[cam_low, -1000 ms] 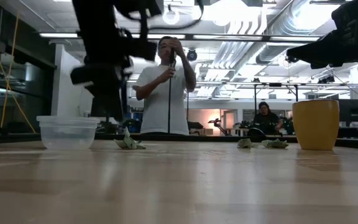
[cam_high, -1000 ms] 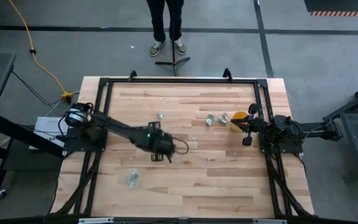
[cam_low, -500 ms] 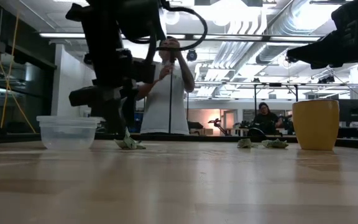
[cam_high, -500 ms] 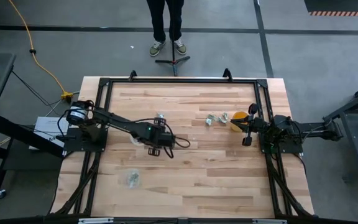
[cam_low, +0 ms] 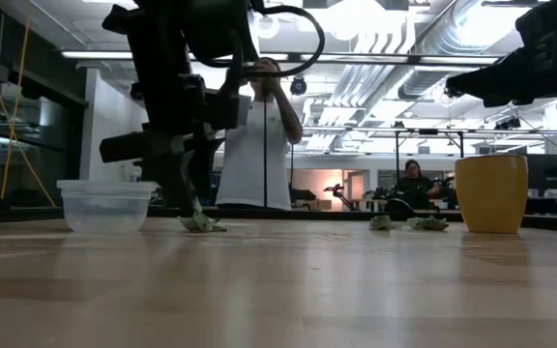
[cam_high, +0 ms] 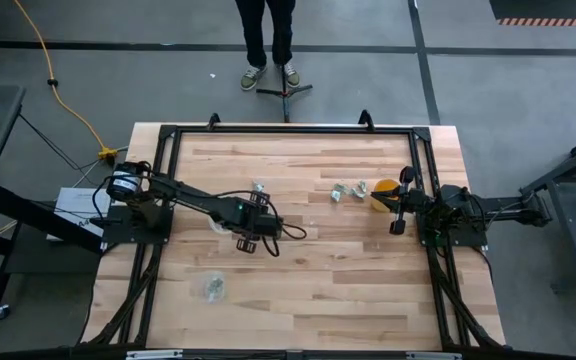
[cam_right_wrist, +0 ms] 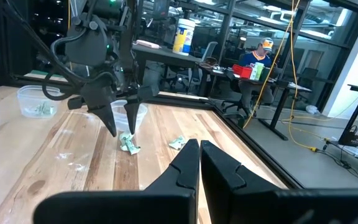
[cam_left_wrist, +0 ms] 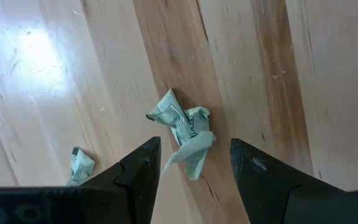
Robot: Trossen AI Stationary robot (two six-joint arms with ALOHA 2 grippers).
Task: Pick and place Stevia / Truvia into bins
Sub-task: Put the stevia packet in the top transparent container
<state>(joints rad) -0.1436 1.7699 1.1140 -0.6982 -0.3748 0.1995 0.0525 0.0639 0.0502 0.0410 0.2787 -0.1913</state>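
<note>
A crumpled green-and-white Stevia packet (cam_left_wrist: 184, 129) lies flat on the wooden table, also seen in the low view (cam_low: 201, 223). My left gripper (cam_left_wrist: 194, 143) hangs open just above it, one finger on each side, pointing down (cam_low: 190, 198). A second packet (cam_left_wrist: 79, 165) lies close by, and two more packets (cam_high: 338, 192) (cam_high: 360, 187) lie near a yellow cup. One clear cup (cam_high: 213, 287) holds packets, and another clear cup (cam_right_wrist: 132, 112) stands behind my left gripper. My right gripper (cam_right_wrist: 197, 155) is shut and hovers at the table's right side.
A yellow cup (cam_high: 381, 197) stands right beside my right gripper (cam_high: 398, 212). A black frame (cam_high: 288, 130) runs around the table's far, left and right sides. A person (cam_low: 259, 135) stands beyond the far edge. Bare wood lies in the table's middle and near part.
My left gripper has moved toward the far edge and come down over the crumpled packet, staying open. The packet has not moved.
</note>
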